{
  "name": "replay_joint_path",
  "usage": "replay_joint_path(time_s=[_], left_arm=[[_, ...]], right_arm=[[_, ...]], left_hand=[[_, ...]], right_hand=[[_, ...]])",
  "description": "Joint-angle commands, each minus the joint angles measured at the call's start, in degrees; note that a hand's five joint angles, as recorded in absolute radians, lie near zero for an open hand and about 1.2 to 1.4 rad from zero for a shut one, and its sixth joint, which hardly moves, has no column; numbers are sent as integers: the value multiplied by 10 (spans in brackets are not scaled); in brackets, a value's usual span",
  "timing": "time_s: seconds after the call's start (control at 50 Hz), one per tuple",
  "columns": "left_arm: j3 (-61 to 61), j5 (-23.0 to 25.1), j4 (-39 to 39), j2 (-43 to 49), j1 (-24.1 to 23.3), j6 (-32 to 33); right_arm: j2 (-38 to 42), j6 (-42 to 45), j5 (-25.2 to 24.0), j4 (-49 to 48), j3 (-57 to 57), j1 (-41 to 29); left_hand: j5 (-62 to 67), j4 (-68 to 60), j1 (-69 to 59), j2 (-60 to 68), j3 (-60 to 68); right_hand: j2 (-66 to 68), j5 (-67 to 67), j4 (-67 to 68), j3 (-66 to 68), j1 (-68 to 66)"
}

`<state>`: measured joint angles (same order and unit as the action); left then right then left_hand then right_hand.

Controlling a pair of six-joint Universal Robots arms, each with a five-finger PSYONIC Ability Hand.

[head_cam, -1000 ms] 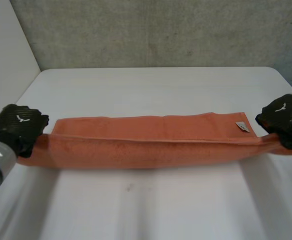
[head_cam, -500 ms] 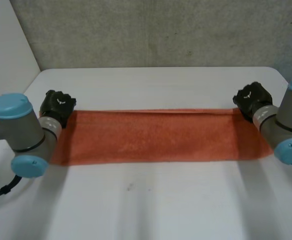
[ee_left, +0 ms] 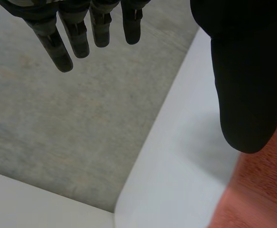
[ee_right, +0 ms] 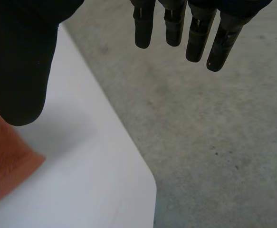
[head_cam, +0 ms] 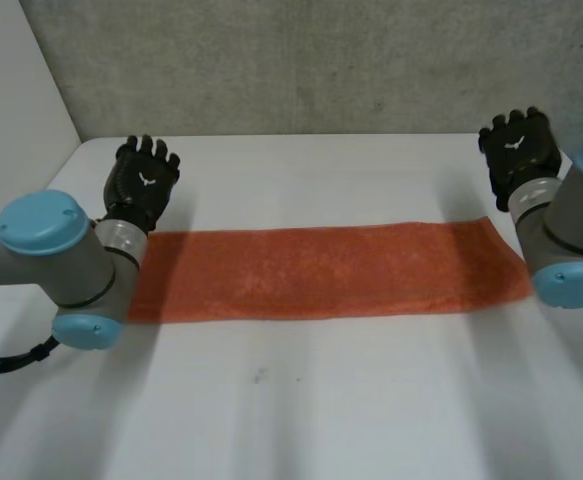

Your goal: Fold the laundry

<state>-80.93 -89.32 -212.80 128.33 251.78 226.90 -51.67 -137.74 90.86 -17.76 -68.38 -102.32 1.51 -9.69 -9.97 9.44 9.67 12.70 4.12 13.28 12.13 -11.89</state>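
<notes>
An orange towel (head_cam: 321,272) lies flat across the middle of the white table (head_cam: 301,410) as a long folded strip. My left hand (head_cam: 142,183) hovers above the table just beyond the strip's left end, fingers straight and spread, holding nothing. My right hand (head_cam: 517,150) is raised beyond the strip's right end, also open and empty. Under the left hand's thumb (ee_left: 245,95) a corner of the towel (ee_left: 257,190) shows. In the right wrist view the straight fingers (ee_right: 176,26) point over the table's far corner, with the towel's corner (ee_right: 5,166) below the thumb.
Grey floor shows beyond the table's far edge. Both forearms reach in over the towel's two ends. In the wrist views grey floor (ee_right: 214,142) shows past the table's rounded corners (ee_left: 124,209).
Both hands carried the towel's near edge back over itself, laid the strip flat, then let go and lifted away toward the far edge with fingers now spread.
</notes>
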Motion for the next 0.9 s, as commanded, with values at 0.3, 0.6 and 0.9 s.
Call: replay_joint_path(time_s=[0.3,0.6,0.9], left_arm=[[-202,2,9,-179,-3,-201],[-211,3,18,-187,6,-263],[-213,2,18,-186,5,-264]], right_arm=[[-153,-75,-125,183,-211,83],[-114,-64,-185,61,-276,142],[-56,-62,-188,45,-245,155]], left_hand=[[-15,-3,0,6,3],[-15,-3,0,6,3],[-15,-3,0,6,3]], right_hand=[[22,8,17,28,-31],[219,205,213,225,-227],[526,512,520,532,-534]])
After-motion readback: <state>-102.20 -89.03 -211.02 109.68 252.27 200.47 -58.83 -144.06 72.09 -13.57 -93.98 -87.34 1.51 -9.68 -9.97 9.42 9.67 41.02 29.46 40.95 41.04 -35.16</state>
